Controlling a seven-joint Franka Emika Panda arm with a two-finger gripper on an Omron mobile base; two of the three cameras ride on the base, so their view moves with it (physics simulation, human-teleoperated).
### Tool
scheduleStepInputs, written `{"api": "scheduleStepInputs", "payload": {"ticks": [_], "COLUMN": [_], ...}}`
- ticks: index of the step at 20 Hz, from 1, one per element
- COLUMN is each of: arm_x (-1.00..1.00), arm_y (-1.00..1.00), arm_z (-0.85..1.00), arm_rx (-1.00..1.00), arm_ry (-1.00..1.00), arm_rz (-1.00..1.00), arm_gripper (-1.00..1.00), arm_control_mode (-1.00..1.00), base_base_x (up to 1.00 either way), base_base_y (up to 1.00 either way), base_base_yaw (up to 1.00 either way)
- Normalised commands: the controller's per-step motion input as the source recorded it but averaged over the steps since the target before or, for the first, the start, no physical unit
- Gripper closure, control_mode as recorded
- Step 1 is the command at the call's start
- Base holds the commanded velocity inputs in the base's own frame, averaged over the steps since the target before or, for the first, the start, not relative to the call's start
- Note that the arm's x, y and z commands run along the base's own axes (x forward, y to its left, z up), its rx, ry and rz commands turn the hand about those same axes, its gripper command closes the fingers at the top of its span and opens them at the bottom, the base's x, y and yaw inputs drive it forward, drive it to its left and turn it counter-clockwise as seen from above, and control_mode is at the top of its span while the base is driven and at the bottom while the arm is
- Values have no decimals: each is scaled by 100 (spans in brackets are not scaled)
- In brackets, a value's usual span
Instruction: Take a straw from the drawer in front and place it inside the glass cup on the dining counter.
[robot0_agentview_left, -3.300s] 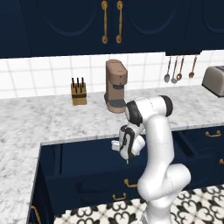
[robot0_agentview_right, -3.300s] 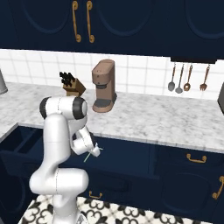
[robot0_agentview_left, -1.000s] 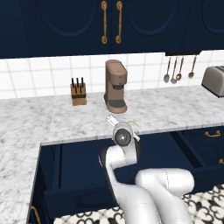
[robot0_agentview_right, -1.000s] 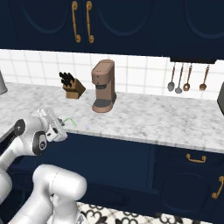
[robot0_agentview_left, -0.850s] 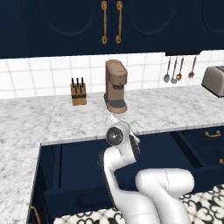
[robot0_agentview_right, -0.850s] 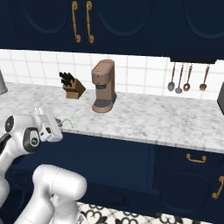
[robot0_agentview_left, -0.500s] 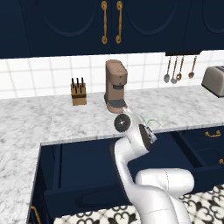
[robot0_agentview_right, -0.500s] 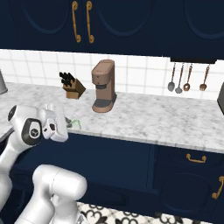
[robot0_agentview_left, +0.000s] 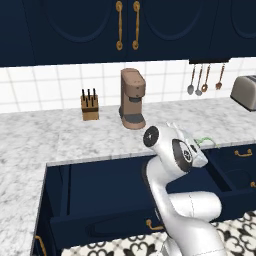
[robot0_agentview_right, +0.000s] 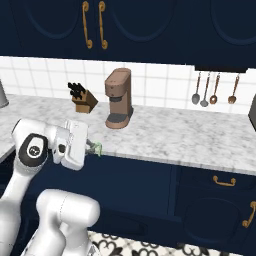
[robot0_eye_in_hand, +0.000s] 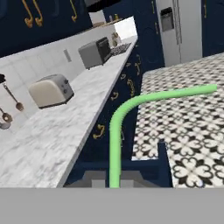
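A: Left to right, please. First item?

B: Knife block (robot0_agentview_left: 90, 105), on the marble worktop (robot0_agentview_left: 50, 137) by the tiled wall. Next, coffee machine (robot0_agentview_left: 132, 99), brown, upright. Below the worktop edge, the drawer (robot0_agentview_left: 100, 187), navy, pulled out.

A: And the gripper?

B: Gripper (robot0_agentview_left: 200, 150), raised to worktop height, turned sideways. Nearly closed, pinched on the straw (robot0_agentview_left: 206, 140), which pokes out as a thin green loop just beyond the hand. So the straw is out of the drawer, carried in the air.

A: Handling notes on it?

B: By my reckoning: very light, thin, smooth, probably slippery, liable to swivel in a pinch. The hold looks to be low on the long straight part, bend free; that seems the right place, leaving the long end to drop into a cup.

A: Differences between views?

B: The hand view gives the straw (robot0_eye_in_hand: 116, 131) full-length: straight stem rising from between the fingertips, elbow, then the bent end running off right. It also shows a toaster (robot0_eye_in_hand: 50, 91) and patterned floor. The right base view shows the gripper (robot0_agentview_right: 92, 147) from its other side, a green stub at its tip.
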Motion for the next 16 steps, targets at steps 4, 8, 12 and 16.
{"api": "scheduleStepInputs", "payload": {"ticks": [4, 8, 12, 16], "arm_x": [0, 0, -27, -32], "arm_y": [-33, -33, -28, -26], "arm_z": [-4, -2, 65, 32], "arm_rx": [-35, -19, 0, -10], "arm_ry": [30, 20, 1, 0], "arm_rz": [-25, -20, -11, -9], "arm_gripper": [100, 100, 100, 100], "arm_control_mode": [-100, -100, -100, -100], "base_base_x": [0, 0, 0, 0], "base_base_y": [0, 0, 0, 0], "base_base_yaw": [0, 0, 0, 0]}}
